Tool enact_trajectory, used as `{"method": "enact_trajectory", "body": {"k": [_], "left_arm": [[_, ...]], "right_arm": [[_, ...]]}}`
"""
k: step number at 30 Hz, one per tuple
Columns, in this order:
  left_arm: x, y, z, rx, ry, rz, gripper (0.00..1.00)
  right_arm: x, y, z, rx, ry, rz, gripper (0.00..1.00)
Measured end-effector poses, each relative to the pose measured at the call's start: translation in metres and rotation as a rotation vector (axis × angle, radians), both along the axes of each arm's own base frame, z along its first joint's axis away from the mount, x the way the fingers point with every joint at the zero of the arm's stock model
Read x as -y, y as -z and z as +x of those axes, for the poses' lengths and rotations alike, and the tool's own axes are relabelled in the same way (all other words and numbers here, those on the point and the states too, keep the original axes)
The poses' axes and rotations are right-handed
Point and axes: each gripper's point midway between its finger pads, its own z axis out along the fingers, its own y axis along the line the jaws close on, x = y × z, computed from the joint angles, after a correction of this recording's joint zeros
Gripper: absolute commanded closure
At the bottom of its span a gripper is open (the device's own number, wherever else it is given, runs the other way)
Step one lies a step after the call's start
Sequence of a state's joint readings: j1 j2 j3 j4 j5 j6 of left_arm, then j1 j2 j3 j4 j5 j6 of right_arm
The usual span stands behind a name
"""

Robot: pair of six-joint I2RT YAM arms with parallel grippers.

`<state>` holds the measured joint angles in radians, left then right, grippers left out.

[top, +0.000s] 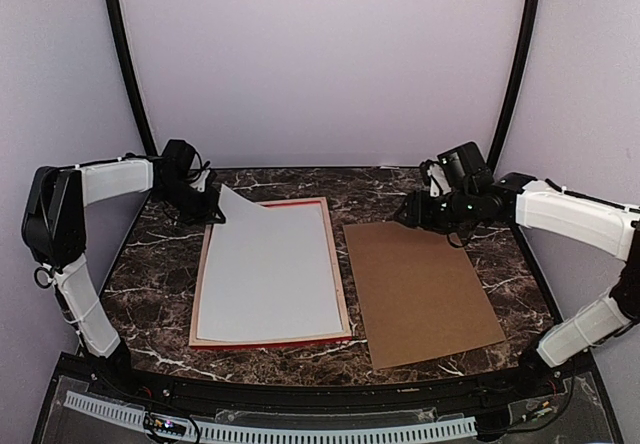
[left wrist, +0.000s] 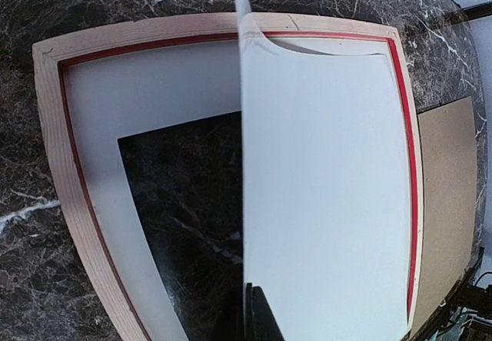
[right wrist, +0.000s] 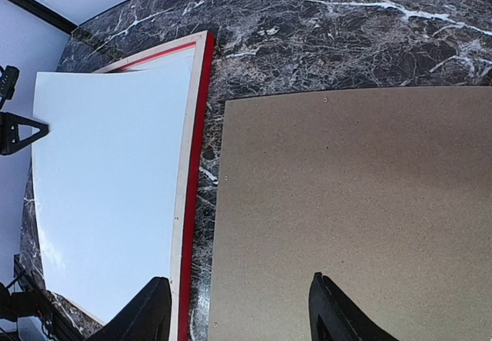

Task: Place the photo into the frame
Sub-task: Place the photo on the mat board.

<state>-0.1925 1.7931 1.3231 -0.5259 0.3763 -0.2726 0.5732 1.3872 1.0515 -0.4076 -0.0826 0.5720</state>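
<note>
The frame (top: 341, 264) lies back side up on the marble table, pale wood rails with a red inner edge (left wrist: 54, 126). A pale mat (left wrist: 100, 103) rests in it, dark table showing through its window. The photo (top: 270, 264) shows only as a white sheet (left wrist: 330, 187), its printed side hidden; it lies over the frame with its far left corner lifted. My left gripper (top: 212, 196) is shut on that corner (left wrist: 247, 289). My right gripper (right wrist: 237, 279) hangs open over the far left part of the brown board, holding nothing.
A brown backing board (top: 420, 289) lies flat to the right of the frame, a strip of bare marble (right wrist: 207, 180) between them. The left gripper (right wrist: 23, 134) shows at the edge of the right wrist view. Curved black poles and pale walls ring the table.
</note>
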Motion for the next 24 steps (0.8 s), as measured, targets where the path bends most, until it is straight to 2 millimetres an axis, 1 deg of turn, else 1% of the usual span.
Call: {"method": "enact_trajectory", "body": {"k": [9,13,17,21,24], "left_arm": [[0.002,-0.005,0.013,0.057,-0.001,-0.011,1.00],[0.003,-0.003,0.016,0.061,-0.005,-0.013,1.00],[0.001,0.003,0.018,0.050,-0.008,-0.011,1.00],[0.000,0.012,0.019,0.032,-0.011,-0.005,0.96],[-0.001,0.017,0.019,0.022,-0.016,0.003,0.88]], "right_arm": [[-0.003,0.011,0.002,-0.015,-0.010,-0.009,0.38],[-0.004,0.015,0.003,-0.026,-0.014,-0.014,0.37],[-0.005,0.017,0.003,-0.030,-0.018,-0.017,0.37],[-0.005,0.018,0.002,-0.031,-0.023,-0.017,0.36],[-0.005,0.019,0.002,-0.032,-0.023,-0.018,0.36]]}}
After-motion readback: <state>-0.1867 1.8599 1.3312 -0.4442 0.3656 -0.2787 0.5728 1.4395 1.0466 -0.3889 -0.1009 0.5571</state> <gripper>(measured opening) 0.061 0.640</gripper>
